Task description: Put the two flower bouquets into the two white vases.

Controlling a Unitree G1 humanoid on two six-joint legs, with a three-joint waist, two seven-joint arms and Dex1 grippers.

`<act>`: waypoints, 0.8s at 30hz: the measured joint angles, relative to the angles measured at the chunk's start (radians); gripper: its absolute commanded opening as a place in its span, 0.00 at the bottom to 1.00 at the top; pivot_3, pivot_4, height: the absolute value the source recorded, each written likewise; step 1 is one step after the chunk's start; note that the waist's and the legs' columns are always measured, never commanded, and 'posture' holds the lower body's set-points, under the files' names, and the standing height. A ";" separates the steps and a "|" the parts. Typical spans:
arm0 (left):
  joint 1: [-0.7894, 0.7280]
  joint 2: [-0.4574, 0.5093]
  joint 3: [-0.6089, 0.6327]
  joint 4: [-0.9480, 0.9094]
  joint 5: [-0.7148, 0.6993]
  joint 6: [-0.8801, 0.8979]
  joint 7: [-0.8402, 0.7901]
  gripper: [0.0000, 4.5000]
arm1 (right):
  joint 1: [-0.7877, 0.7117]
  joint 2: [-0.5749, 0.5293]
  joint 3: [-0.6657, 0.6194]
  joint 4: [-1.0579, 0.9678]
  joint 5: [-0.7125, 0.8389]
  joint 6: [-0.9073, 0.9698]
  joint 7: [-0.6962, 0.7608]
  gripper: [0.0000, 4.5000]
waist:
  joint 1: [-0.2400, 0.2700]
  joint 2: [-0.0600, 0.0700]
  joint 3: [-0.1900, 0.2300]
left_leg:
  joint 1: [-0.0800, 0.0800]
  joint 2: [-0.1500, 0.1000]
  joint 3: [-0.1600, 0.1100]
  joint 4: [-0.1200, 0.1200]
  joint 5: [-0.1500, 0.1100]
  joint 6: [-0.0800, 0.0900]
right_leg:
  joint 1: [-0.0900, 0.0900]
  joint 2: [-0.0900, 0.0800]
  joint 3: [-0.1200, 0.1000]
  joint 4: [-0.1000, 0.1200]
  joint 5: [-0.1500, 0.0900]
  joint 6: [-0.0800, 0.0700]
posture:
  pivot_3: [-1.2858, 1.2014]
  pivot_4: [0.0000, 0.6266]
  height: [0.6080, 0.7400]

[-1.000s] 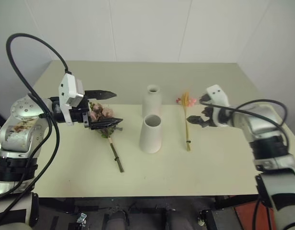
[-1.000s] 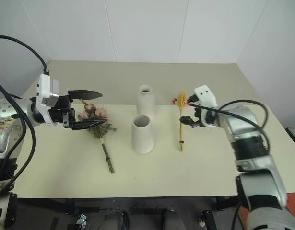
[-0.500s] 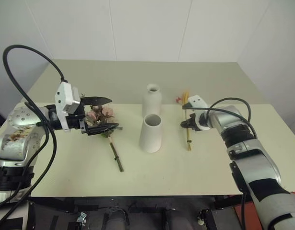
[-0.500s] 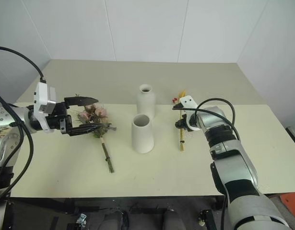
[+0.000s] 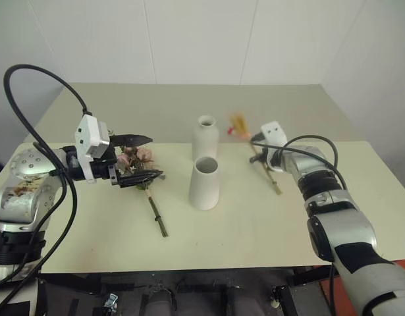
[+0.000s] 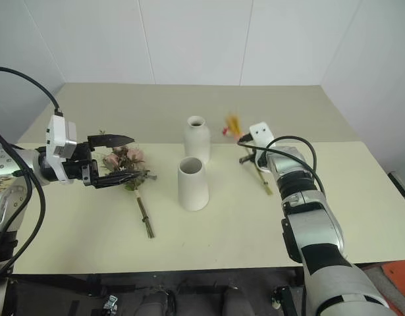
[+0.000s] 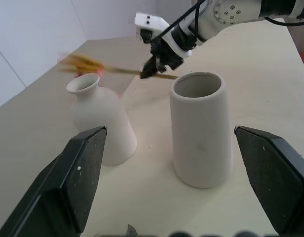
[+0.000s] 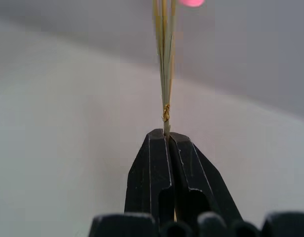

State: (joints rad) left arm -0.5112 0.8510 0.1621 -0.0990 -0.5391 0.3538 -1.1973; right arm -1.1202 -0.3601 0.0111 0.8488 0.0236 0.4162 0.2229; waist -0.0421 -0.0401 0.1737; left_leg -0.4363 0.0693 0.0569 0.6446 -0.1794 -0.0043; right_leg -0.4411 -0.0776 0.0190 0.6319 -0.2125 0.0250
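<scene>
Yellow and thin, the wheat-like stalk with small pink blossoms [image 5: 255,146] is pinched between the clenched black fingers of the right gripper [image 8: 168,139]. It is lifted off the pale cream table [image 5: 255,217]. Its long line slants, with the blurry flower end up and back toward the bottle-shaped white vase with a narrow neck [image 5: 205,137], and the stem end low, toward the robot's right. The flower tip hangs just beside that vase's mouth, not inside it.

The cone-shaped white vase with a wide round mouth [image 5: 205,184] stands in front of the bottle one, with a clear gap between them.

The bushy bunch of pink roses and grey-green leaves [image 5: 139,161] lies flat on the table at the left. Its brown stem points toward the robot. The left gripper [image 5: 143,158] hangs over the blossoms with its jaws spread wide, holding nothing.
</scene>
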 measured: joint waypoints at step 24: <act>0.109 0.044 0.090 -0.033 -0.017 0.043 0.043 1.00 | -0.318 0.312 -0.378 0.256 0.409 -0.519 0.243 0.01 | -0.002 0.002 0.001 | 0.002 0.002 0.000 -0.002 0.000 0.000 | 0.002 0.001 -0.001 0.000 0.001 -0.001 | 0.52 0.24 1.00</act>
State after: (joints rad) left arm -0.4017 0.8949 0.2522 -0.1319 -0.5562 0.3972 -1.1547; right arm -1.4383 -0.0481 -0.3666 1.1051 0.4331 -0.1027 0.4662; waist -0.0445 -0.0385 0.1747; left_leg -0.4338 0.0709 0.0569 0.6426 -0.1794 -0.0046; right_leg -0.4394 -0.0770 0.0181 0.6318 -0.2117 0.0241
